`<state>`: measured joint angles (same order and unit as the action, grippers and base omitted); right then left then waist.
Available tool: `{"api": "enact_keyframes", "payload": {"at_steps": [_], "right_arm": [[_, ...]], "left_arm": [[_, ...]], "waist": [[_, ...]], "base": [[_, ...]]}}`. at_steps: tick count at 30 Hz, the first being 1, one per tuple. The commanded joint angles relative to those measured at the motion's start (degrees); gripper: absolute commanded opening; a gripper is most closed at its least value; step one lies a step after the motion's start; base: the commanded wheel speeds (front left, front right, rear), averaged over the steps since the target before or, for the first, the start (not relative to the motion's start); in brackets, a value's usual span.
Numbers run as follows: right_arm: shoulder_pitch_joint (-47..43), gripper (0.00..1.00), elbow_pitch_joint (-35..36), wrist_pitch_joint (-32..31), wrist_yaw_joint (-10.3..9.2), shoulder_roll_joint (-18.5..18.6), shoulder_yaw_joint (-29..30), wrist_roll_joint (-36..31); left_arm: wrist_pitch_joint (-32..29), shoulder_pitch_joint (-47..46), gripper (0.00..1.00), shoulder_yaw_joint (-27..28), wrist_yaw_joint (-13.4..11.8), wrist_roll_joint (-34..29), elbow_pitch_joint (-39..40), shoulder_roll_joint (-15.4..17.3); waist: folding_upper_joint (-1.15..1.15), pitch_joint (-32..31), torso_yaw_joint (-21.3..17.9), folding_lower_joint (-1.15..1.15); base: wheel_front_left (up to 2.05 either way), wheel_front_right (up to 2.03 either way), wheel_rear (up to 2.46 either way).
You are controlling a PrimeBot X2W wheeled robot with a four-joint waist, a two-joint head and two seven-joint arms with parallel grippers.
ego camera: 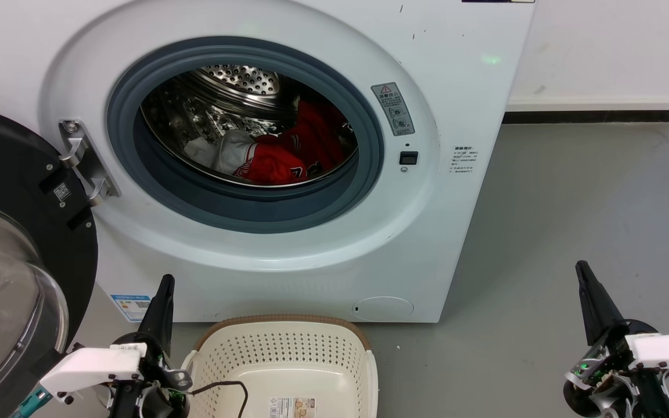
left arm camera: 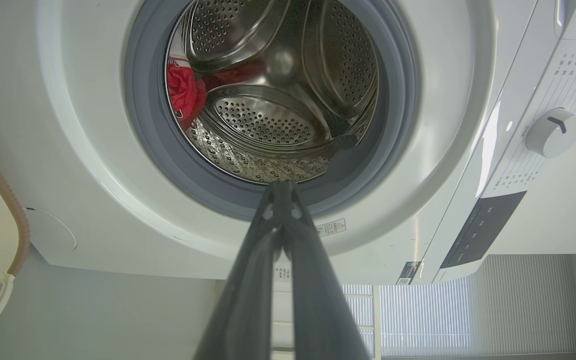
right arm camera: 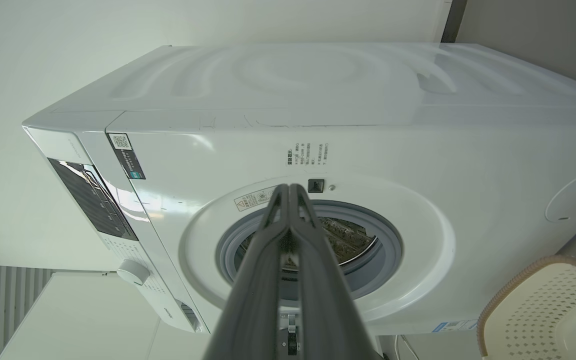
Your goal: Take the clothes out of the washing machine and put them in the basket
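Note:
The white washing machine [ego camera: 462,87] stands before me with its black-framed glass door [ego camera: 3,278] swung open to the left. Inside the steel drum lie the clothes [ego camera: 288,154]: red jersey fabric with a white piece beside it. A bit of the red clothes [left arm camera: 183,92] is also in the left wrist view. The cream basket [ego camera: 288,348] sits empty on the floor below the porthole. My left gripper [ego camera: 163,287] is shut and empty, low beside the basket's left rim. My right gripper [ego camera: 584,273] is shut and empty, well right of the machine.
Grey floor [ego camera: 572,220] stretches to the right of the machine up to a white wall with a dark skirting. A thin black cable [ego camera: 227,386] hangs over the basket's near left rim. The open door takes up the space at the far left.

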<state>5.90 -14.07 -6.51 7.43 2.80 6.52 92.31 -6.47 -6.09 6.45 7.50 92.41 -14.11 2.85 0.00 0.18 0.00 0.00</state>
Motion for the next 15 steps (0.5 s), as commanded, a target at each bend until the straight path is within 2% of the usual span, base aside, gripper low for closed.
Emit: {"api": "enact_keyframes", "payload": {"at_steps": [1,15], "right_arm": [[0.8,0.00,-0.1,0.0,0.25,0.3,0.0,0.1],[0.8,0.00,-0.1,0.0,0.25,0.3,0.0,0.1]], "left_arm": [[-0.1,-0.3,0.00,0.2,0.1,-0.1,0.1,0.1],[-0.1,-0.3,0.00,0.2,0.1,-0.1,0.1,0.1]], "waist": [[0.00,0.0,0.0,0.00],[0.00,0.0,0.0,0.00]], "base": [[0.00,0.00,0.00],[0.00,0.00,0.00]]}}
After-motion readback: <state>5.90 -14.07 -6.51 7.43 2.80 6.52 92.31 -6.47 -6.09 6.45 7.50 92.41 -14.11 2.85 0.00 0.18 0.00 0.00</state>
